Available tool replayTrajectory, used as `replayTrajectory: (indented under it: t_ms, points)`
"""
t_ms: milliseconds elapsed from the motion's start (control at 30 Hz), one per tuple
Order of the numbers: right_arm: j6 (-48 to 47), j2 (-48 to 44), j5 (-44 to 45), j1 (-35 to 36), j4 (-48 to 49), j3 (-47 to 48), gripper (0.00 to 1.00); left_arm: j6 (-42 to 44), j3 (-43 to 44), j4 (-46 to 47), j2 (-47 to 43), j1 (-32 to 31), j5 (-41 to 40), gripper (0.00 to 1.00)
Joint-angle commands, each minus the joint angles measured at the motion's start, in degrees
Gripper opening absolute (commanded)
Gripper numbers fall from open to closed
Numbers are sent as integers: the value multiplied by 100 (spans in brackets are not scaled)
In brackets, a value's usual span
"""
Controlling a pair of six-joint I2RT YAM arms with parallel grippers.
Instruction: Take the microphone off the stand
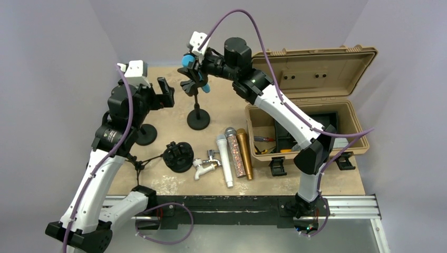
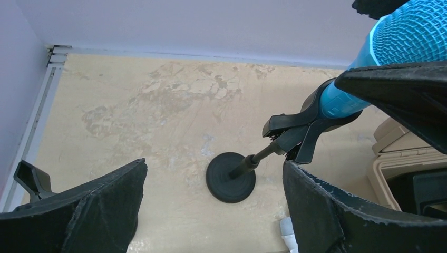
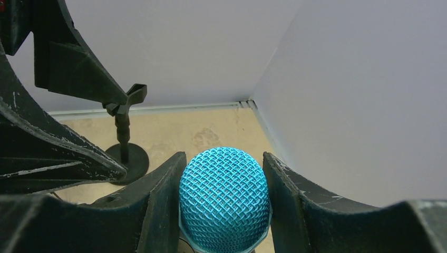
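In the right gripper [image 3: 222, 161]: blue microphone [image 3: 224, 205].

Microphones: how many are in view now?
4. The blue mesh-headed microphone is clipped in the black stand, gripped by the right gripper. A white microphone, a pink glitter microphone and a gold microphone lie beside the tan case; it may hide more.
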Motion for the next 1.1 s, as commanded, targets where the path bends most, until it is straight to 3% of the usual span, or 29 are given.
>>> replayTrajectory:
  t_ms: [0,367,500,667,867,1067]
  points:
    - [45,-252,-147,17,274,321,18,291,-41,457,33,-6,351,95]
    - [235,206,-271,-131,411,859,19,788,-385,1183,264,87,1884,95]
    - [254,272,-310,-203,406,860,19,681,-258,1331,764,473,2991,100]
    - [325,101,-229,-318,620,575,19,679,-353,1821,1168,781,4159,99]
    - [382,25,-118,-338,775,347,20,902,-337,2001,1470,816,4732,97]
    - [451,89,-195,-338,819,340,20,1303,-294,1935,1678,820,4473,95]
